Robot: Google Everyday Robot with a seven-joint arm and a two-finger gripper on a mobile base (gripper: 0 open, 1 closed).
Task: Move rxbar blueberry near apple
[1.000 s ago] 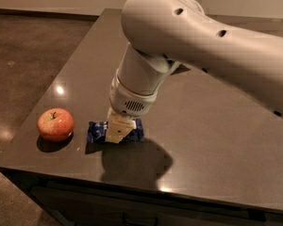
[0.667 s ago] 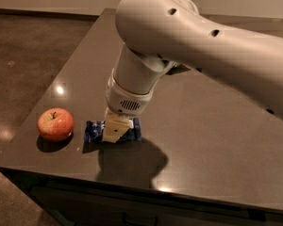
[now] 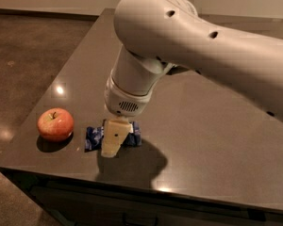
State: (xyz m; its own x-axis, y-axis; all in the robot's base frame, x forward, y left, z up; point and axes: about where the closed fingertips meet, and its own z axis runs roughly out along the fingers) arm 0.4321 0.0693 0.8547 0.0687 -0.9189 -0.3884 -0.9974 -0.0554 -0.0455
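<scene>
Near the front-left corner of the dark grey desk [image 3: 203,126], the navy-blue crinkly-wrapped rxbar blueberry [image 3: 94,137] lies with its long axis along the front edge. The pale end effector [image 3: 114,144] stands directly over its middle; it is open and does not clamp the bar. The round red apple [image 3: 55,124] sits just left, not touching the bar.
</scene>
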